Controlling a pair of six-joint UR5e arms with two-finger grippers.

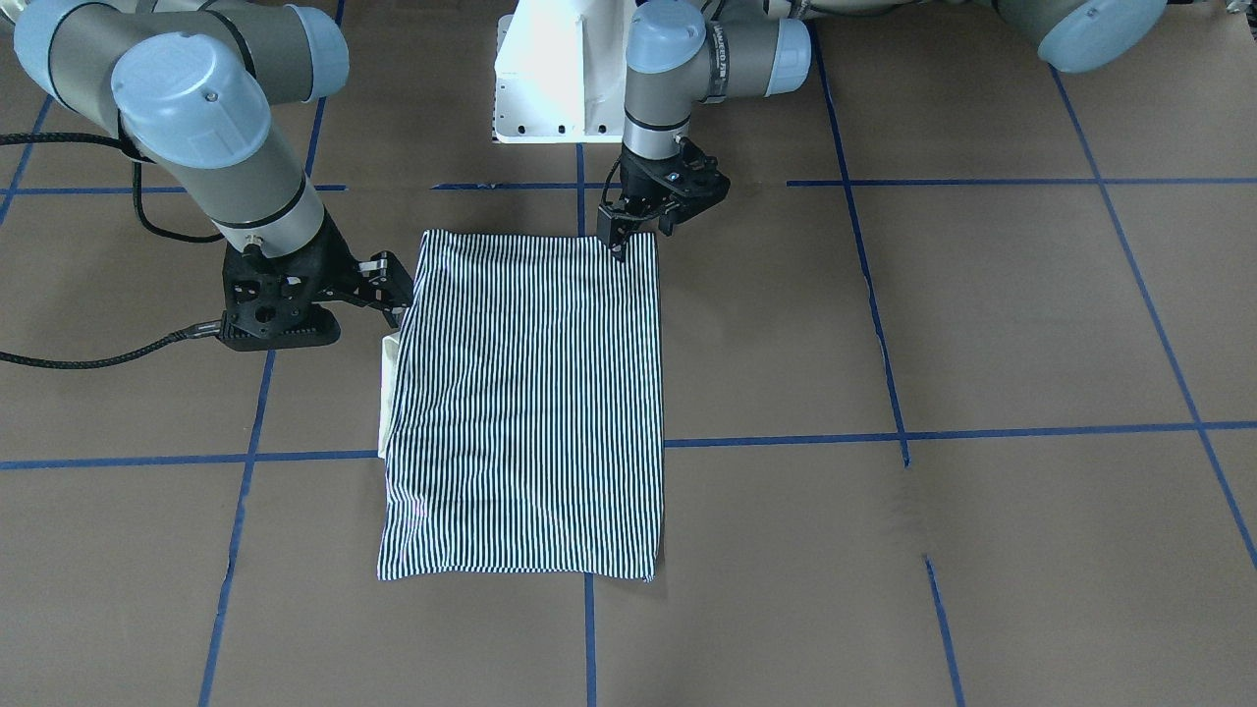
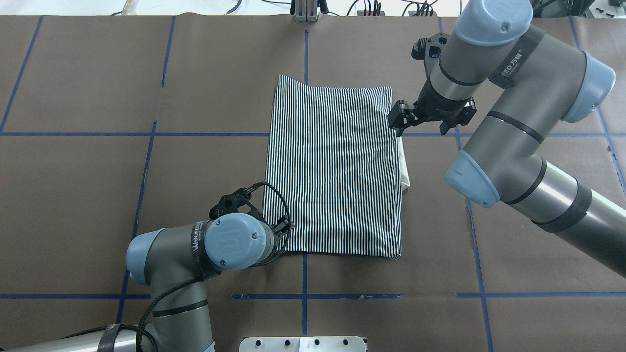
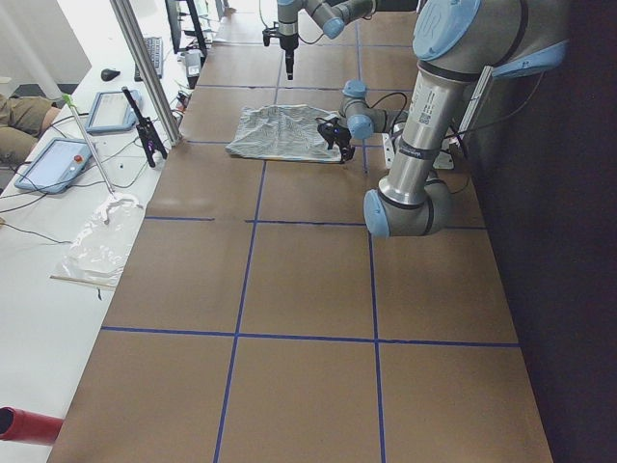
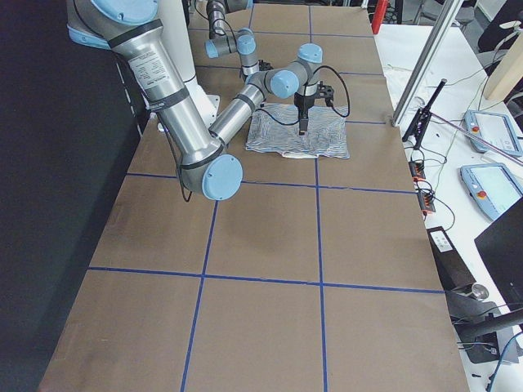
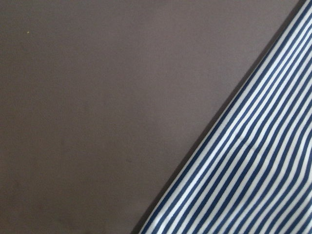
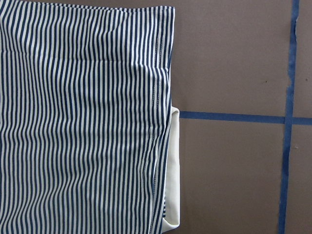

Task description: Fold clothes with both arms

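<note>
Striped polo shirt lies folded to a rectangle mid-tabletop, cream collar poking out its R edge. L arm sets the L jaws tip-down on the shirt's robot-side L corner; they're still open, not gripping yet. R arm: R jaws parted, empty, just beside the collar-side edge.

Risks: L pinching only the top layer peels the fold open; uneven lift btwn arms skews the stack; collar drags out more.

Writing: "UR" on joint cap; wrist strap reads roughly "WANUEED".
</note>
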